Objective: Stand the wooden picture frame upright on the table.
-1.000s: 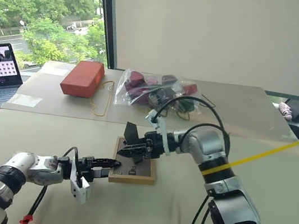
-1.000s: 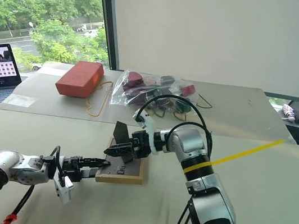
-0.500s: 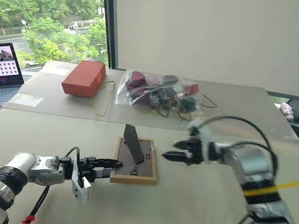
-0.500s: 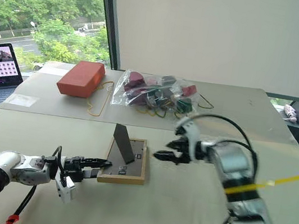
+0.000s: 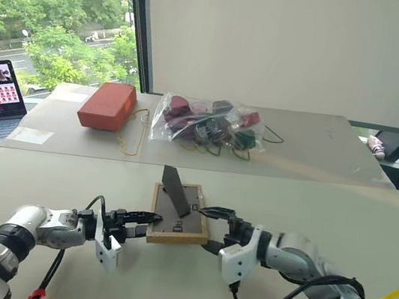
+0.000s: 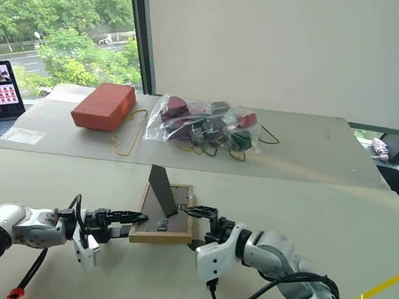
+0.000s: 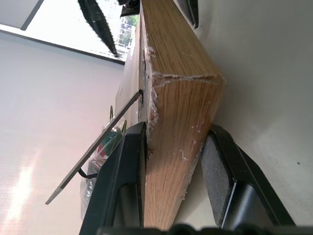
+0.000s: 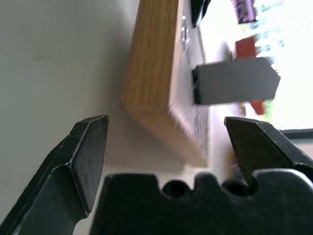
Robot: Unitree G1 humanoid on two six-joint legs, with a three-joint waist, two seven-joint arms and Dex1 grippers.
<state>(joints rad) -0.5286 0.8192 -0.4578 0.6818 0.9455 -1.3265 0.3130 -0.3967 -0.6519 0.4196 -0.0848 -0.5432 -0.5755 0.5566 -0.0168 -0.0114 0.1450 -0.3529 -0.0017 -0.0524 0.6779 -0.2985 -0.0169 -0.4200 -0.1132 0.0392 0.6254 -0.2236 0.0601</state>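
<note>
Wooden picture frame [image 5: 180,215] face-down, left tool [image 5: 148,224] clamping its corner, right tool [image 5: 215,229] spread wide beside opposite edge

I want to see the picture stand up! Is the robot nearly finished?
Not yet. Done: the stand flap is swung up from the back. In hand: the left gripper pinches one edge of the wooden picture frame, and the open right gripper sits at the opposite edge. Left: the frame lies face down on the table, so tipping it upright remains.
</note>
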